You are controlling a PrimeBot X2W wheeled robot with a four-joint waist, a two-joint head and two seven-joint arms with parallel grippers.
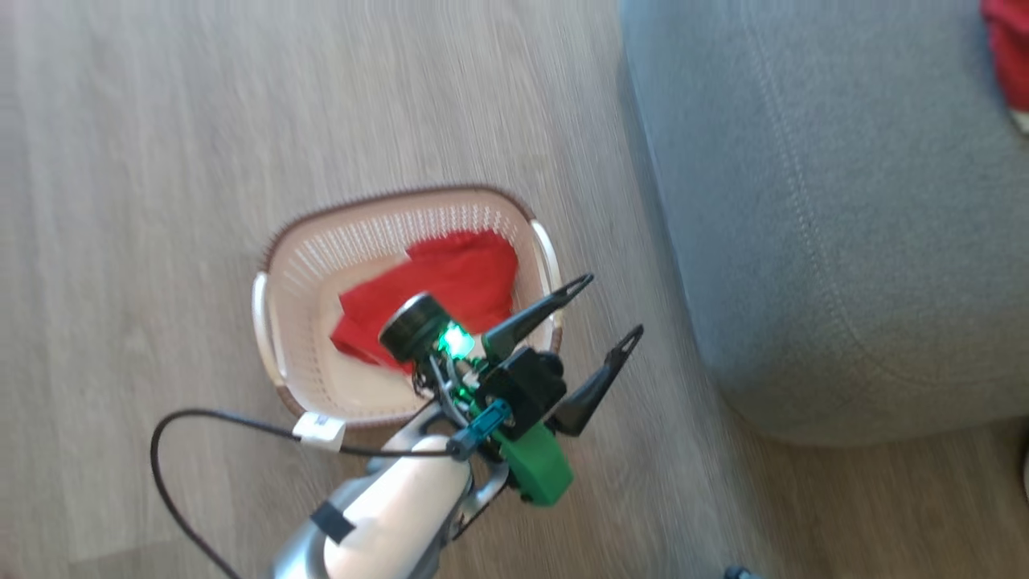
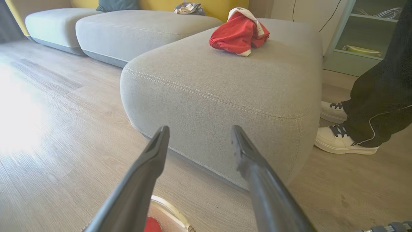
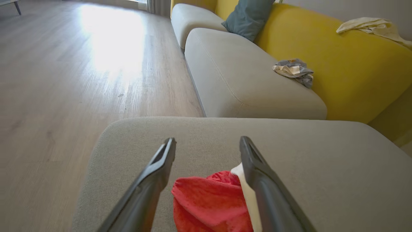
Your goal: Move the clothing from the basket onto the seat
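Observation:
One red garment (image 1: 438, 289) lies in the cream basket (image 1: 321, 241) on the wood floor. My left gripper (image 1: 608, 308) hangs open and empty over the basket's right handle, fingers pointing toward the grey seat (image 1: 804, 201). In the left wrist view the same open gripper (image 2: 200, 129) faces the seat's side (image 2: 209, 100), with the basket rim (image 2: 170, 211) just below. A second red garment with white trim (image 2: 238, 33) lies crumpled on the seat top. My right gripper (image 3: 207, 141) stands open above that garment (image 3: 209, 203), which rests on the seat (image 3: 322, 167) between and beneath the fingers.
A person's white shoes (image 2: 341, 141) and dark trousers (image 2: 383, 90) stand by the seat's right end. More grey sofa cushions (image 3: 244, 77), a yellow backrest (image 3: 338, 61), a teal pillow (image 3: 248, 16) and a crumpled grey cloth (image 3: 294, 71) lie beyond. A black cable (image 1: 193, 426) loops by my left arm.

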